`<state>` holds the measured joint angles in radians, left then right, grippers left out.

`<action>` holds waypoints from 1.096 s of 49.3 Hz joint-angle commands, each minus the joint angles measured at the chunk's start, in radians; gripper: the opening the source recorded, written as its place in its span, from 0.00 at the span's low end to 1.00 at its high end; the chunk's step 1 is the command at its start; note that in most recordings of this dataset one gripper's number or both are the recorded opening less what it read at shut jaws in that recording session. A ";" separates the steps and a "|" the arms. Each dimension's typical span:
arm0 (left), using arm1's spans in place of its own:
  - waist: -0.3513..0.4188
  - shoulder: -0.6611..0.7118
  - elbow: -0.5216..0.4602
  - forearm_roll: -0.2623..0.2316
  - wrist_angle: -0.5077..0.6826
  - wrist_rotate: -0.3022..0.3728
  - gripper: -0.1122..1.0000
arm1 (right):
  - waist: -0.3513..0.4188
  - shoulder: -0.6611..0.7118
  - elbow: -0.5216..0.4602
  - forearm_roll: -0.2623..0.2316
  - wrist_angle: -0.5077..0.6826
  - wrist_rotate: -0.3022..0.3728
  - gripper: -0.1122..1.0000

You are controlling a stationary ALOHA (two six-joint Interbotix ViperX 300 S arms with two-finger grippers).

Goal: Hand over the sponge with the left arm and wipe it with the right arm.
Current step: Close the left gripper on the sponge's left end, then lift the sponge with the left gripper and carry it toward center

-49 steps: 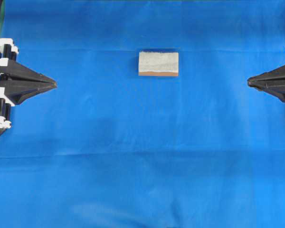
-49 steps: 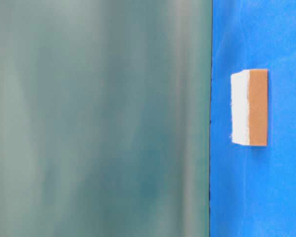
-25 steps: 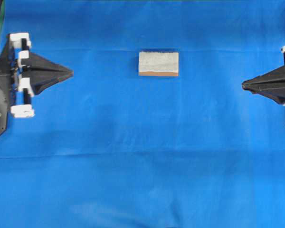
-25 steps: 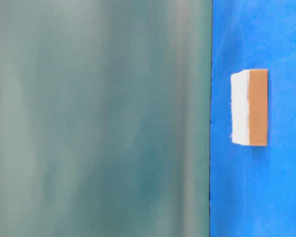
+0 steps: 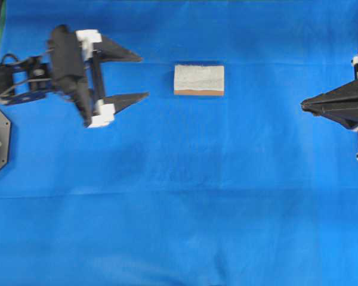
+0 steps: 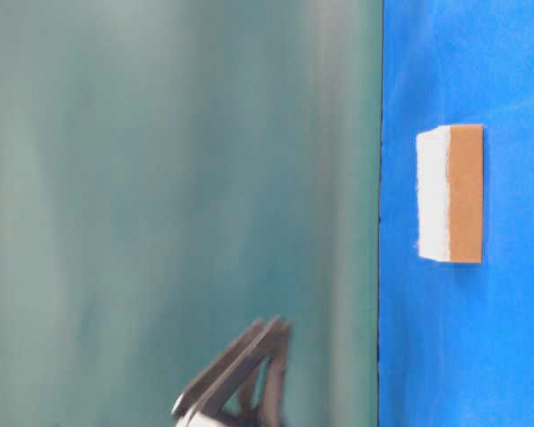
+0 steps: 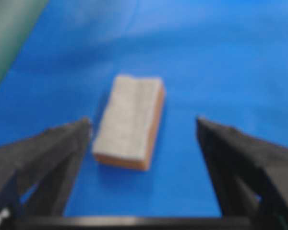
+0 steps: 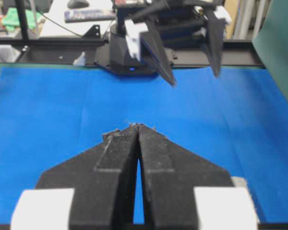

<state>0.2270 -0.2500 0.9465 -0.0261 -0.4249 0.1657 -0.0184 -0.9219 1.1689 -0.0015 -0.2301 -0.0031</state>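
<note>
Clearly your left hand (image 5: 140, 76) is spread wide, just short of the sponge (image 5: 198, 79) lying flat on the blue tabletop (image 5: 179, 196); the right hand (image 5: 304, 105) is pressed together. Expect it light and squashy: pinch its long sides gently.

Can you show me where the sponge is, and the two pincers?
sponge (image 5: 198, 77): overhead view, on its speckled grey top.
left pincer (image 5: 143, 76): overhead view, midway between its open fingertips.
right pincer (image 5: 303, 105): overhead view, at its closed tip.
</note>
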 commanded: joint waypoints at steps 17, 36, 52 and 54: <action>0.048 0.302 -0.179 0.003 -0.006 0.040 0.95 | -0.014 0.029 -0.015 0.000 -0.006 0.002 0.11; 0.064 0.491 -0.284 0.003 -0.006 0.052 0.95 | -0.026 0.054 -0.011 0.002 -0.009 0.002 0.11; 0.080 0.548 -0.308 0.003 -0.006 0.052 0.95 | -0.028 0.055 -0.011 0.002 -0.005 0.002 0.11; 0.080 0.548 -0.310 0.003 -0.006 0.052 0.95 | -0.028 0.057 -0.011 0.002 -0.005 0.002 0.11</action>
<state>0.3007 0.3129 0.6519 -0.0245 -0.4249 0.2148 -0.0445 -0.8698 1.1704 -0.0015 -0.2301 -0.0031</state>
